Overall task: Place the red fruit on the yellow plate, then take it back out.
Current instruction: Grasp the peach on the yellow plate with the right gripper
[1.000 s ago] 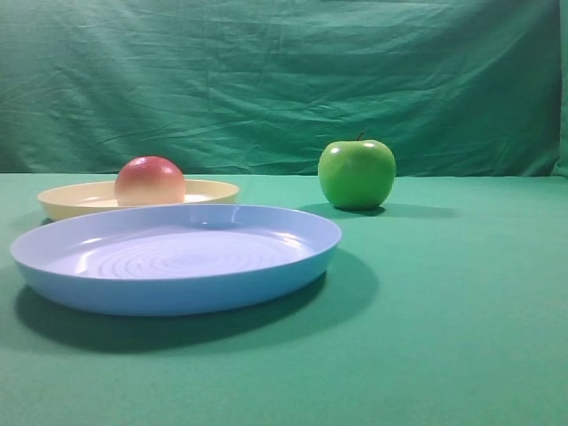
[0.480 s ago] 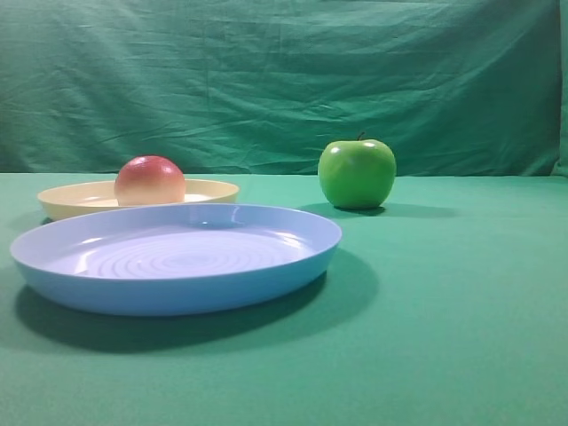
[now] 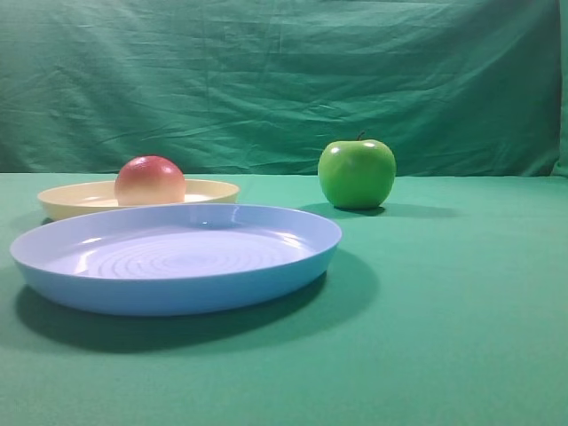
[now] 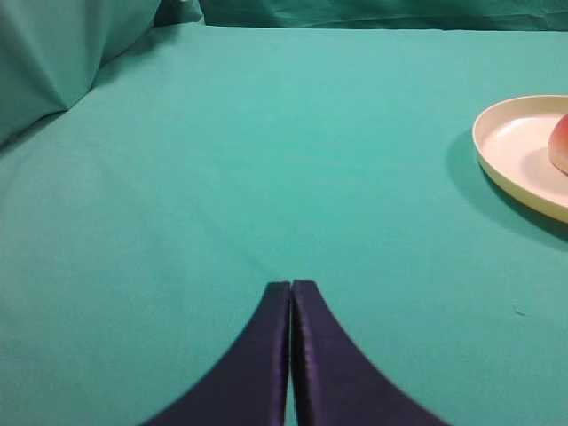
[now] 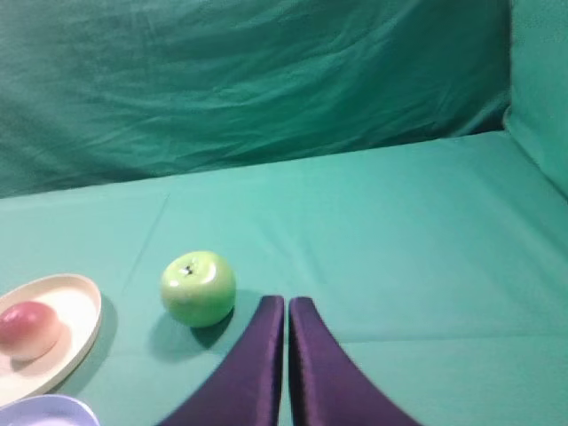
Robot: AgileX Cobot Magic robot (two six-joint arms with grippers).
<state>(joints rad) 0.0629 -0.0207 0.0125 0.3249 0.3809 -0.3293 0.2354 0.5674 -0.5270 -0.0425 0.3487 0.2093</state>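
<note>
Red fruit [image 3: 149,180] sits on the yellow plate [image 3: 209,190] | placing looks done, taking it out remains | left gripper [image 4: 291,286] clenched on nothing, short of the plate | right gripper [image 5: 286,302] clenched too, empty, near the green apple [image 5: 198,287].

red fruit [image 3: 149,180]: smooth, satiny | yellow plate [image 3: 213,191]: glossy plastic | table cover [image 3: 444,311]: matt cloth
</note>
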